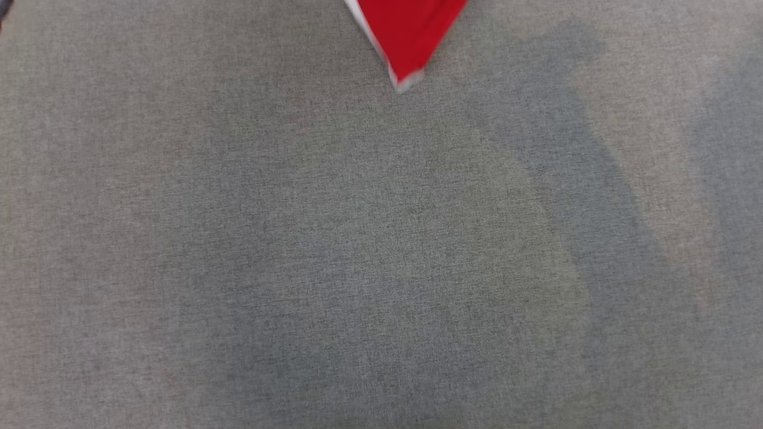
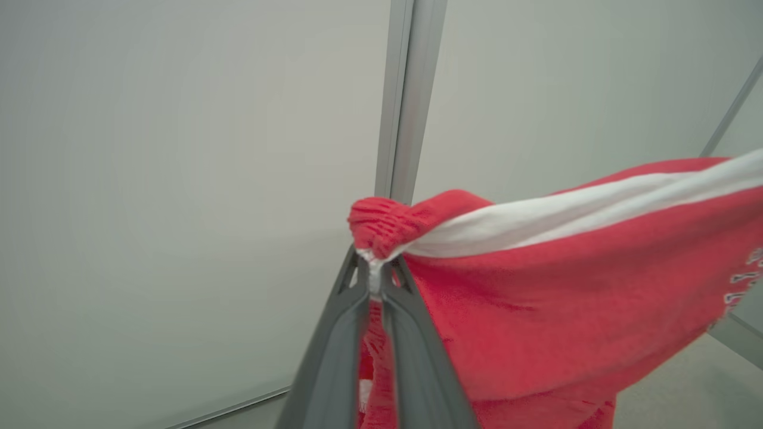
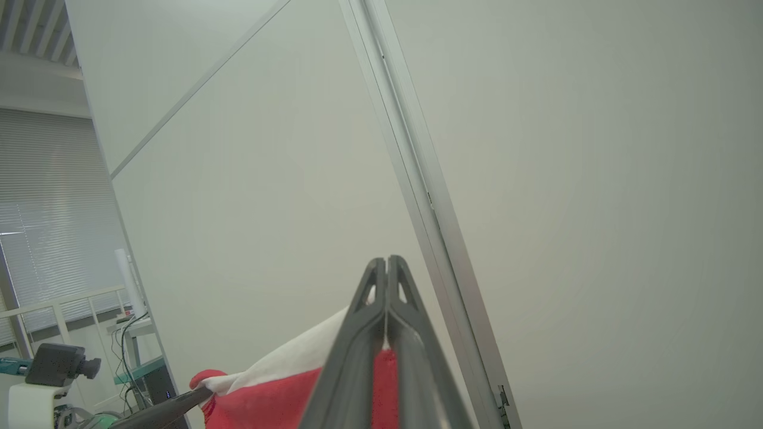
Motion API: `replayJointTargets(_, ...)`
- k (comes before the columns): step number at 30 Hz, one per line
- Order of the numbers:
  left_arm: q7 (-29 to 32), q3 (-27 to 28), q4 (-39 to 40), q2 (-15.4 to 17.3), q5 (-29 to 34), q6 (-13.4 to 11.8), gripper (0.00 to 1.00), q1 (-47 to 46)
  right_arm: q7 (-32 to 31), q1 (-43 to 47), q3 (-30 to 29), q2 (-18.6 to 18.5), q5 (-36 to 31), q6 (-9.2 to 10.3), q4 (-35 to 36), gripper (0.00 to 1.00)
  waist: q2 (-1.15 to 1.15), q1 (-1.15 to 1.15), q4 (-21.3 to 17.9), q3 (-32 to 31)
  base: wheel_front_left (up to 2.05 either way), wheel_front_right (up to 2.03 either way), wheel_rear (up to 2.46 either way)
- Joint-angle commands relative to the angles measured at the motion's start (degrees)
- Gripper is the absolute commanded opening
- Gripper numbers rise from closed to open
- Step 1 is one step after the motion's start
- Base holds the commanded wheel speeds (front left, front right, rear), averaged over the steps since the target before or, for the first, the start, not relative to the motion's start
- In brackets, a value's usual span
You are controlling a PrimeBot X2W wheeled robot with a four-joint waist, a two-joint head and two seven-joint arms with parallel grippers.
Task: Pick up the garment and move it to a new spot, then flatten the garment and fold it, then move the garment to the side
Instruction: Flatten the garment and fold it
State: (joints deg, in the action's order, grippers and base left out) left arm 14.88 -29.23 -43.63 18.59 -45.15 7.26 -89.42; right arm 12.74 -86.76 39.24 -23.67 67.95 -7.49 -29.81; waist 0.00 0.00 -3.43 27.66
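Note:
The garment [image 1: 408, 36] is red with a white stripe. In the head view, one blurred corner of it hangs down from the top edge over the grey surface. My left gripper [image 2: 374, 268] is shut on a bunched red corner of the garment [image 2: 536, 298], which stretches away to the right with its white stripe on top. My right gripper [image 3: 388, 262] is shut, with red and white cloth [image 3: 268, 393] pinched low between its fingers. In the right wrist view the other arm's dark finger [image 3: 173, 408] holds the cloth's far corner at the lower left.
A grey fabric-covered surface [image 1: 298, 238] lies below, crossed by soft shadows. Pale wall panels with an aluminium post [image 2: 411, 89] stand ahead of both wrists. A bench with equipment and cables [image 3: 53, 369] and window blinds show at the far left.

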Motion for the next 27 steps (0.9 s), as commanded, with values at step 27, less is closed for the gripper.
replayJointTargets(27, 3.3, -21.3, 7.1, 5.2, -17.0, 0.3, 0.0, 43.1, 2.4, 33.4, 27.3, -10.6, 6.6, 0.0, 7.5, 0.0, 0.0, 0.0, 0.6, -24.9, 0.0, 0.0, 0.0)
